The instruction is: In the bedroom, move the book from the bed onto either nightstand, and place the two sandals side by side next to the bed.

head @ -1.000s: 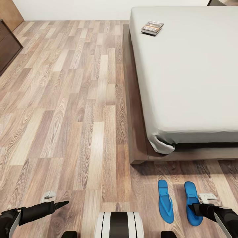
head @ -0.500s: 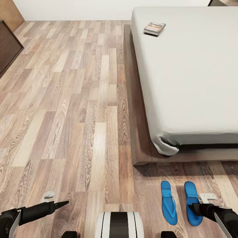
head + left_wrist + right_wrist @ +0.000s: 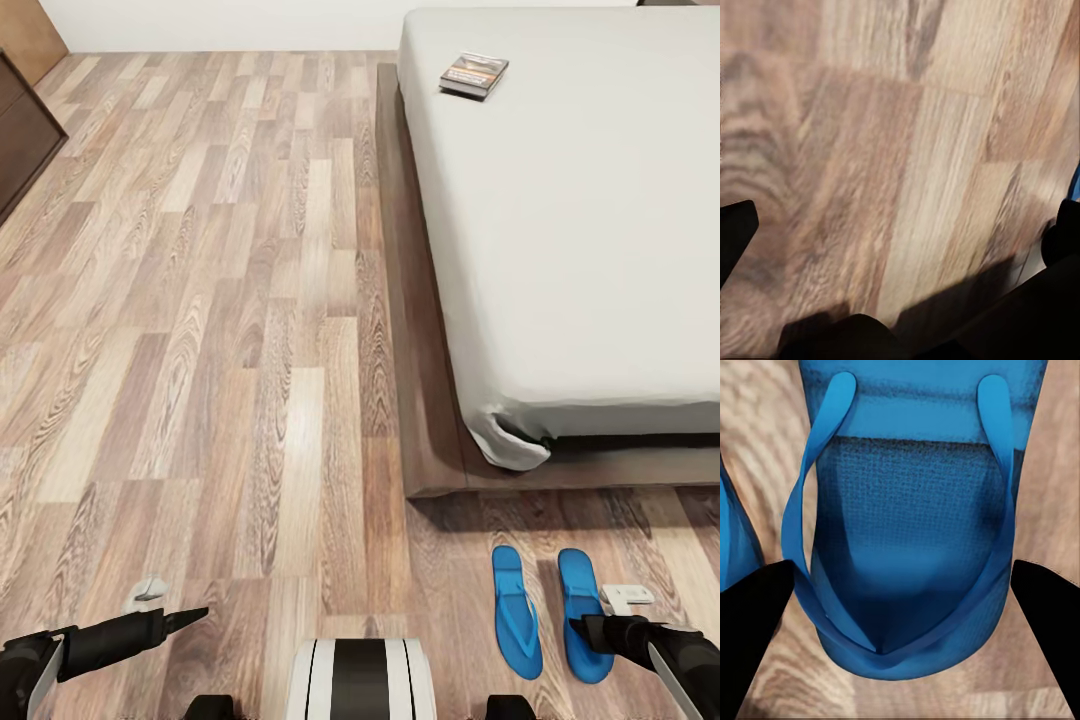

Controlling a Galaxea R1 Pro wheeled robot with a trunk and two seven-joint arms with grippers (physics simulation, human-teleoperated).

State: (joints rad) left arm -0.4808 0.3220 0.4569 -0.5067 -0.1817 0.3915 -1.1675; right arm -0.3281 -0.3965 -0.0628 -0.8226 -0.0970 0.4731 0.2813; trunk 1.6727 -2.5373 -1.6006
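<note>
Two bright blue sandals lie lengthwise on the wood floor just past the bed's foot corner, the left sandal [image 3: 517, 612] and the right sandal [image 3: 580, 600] a small gap apart. My right gripper [image 3: 583, 632] sits at the right sandal's near end. In the right wrist view its dark fingers [image 3: 754, 637] press both edges of that sandal [image 3: 907, 532]. My left gripper [image 3: 193, 614] hangs open over bare floor, its fingers [image 3: 735, 232] wide apart. The book [image 3: 474, 74] lies near the far left edge of the bed [image 3: 600, 250]. The nightstand is out of view.
A dark brown cabinet [image 3: 22, 135] stands against the far left wall. Wood-plank floor [image 3: 220, 330] stretches between it and the bed's dark frame [image 3: 415, 380]. My white base [image 3: 360, 680] is at the bottom centre.
The view has shifted, so the bed, book and left sandal sit further right. The right sandal stayed with my right gripper, and the gap between the sandals has narrowed.
</note>
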